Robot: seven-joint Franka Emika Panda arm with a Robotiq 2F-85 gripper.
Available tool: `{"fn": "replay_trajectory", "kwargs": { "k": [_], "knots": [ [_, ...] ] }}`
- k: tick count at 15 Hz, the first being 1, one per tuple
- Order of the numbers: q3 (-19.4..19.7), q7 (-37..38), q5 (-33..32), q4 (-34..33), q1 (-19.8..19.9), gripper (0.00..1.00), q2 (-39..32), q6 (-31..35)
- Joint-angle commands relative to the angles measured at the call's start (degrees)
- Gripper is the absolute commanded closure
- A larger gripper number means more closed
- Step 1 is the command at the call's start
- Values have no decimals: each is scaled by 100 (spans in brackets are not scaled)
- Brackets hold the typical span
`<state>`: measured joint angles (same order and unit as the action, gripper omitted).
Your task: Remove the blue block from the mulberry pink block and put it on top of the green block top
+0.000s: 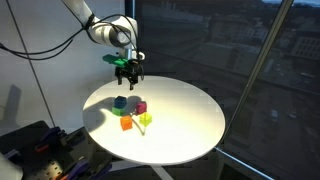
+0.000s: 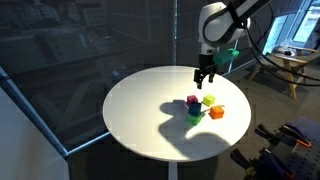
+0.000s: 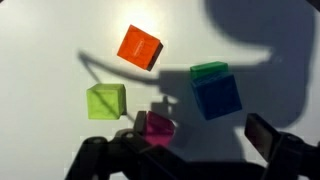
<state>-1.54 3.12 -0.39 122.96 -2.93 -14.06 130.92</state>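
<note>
The blue block [image 3: 215, 96] sits on top of the green block [image 3: 208, 70], whose edge shows behind it. The stack also shows in both exterior views [image 1: 120, 102] [image 2: 194, 110]. The mulberry pink block [image 3: 157, 127] stands alone on the table, close to my left finger; it also shows in both exterior views [image 1: 141, 107] [image 2: 192, 100]. My gripper [image 3: 198, 140] is open and empty. It hangs well above the blocks in both exterior views [image 1: 127, 71] [image 2: 203, 76].
A red-orange block [image 3: 139, 47] and a yellow block [image 3: 106, 100] lie near the others on the round white table [image 1: 185, 115]. Dark windows stand behind the table. Dark equipment [image 1: 30, 145] sits beside it.
</note>
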Motion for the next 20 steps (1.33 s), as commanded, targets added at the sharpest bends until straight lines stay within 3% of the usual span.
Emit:
{"fn": "replay_trajectory", "kwargs": {
  "k": [1, 13, 20],
  "knots": [
    [70, 275, 234, 408, 100, 0, 571, 33],
    [122, 524, 211, 1229, 174, 0, 1838, 42],
    [121, 328, 223, 2241, 186, 0, 2655, 410]
  ]
}}
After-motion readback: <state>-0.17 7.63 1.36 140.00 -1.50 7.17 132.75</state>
